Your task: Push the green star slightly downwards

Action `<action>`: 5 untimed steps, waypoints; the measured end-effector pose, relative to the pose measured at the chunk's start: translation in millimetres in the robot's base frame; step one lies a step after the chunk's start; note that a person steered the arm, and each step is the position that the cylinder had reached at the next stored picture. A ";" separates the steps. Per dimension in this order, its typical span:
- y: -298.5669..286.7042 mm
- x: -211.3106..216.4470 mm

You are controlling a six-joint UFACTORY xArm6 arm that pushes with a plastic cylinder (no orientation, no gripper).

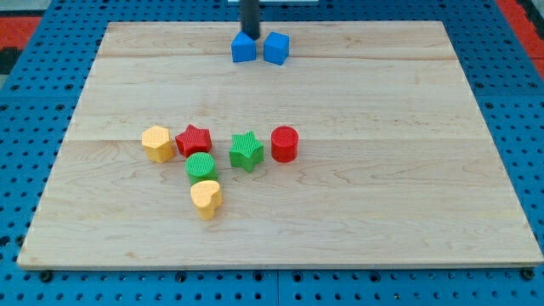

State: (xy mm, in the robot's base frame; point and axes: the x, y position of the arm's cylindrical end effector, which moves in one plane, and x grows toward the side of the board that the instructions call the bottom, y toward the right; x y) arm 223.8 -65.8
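Tip (252,36) apparently touching blue triangle (260,48) at view's top — nothing held, green star (246,151) well below

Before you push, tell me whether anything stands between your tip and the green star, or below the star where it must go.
My tip is at the view's top, touching the blue triangle. The blue triangle lies between it and the green star. Nothing stands directly below the star; the yellow heart sits lower left.

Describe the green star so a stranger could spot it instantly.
On the wooden board, find the cluster of blocks left of centre. The green star sits in its upper row, between the red star and red cylinder. The green cylinder is round; this one has points.
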 end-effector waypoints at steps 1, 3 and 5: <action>-68.1 -10.8; -66.1 21.6; -41.2 38.8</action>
State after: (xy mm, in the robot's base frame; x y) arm 262.6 -107.0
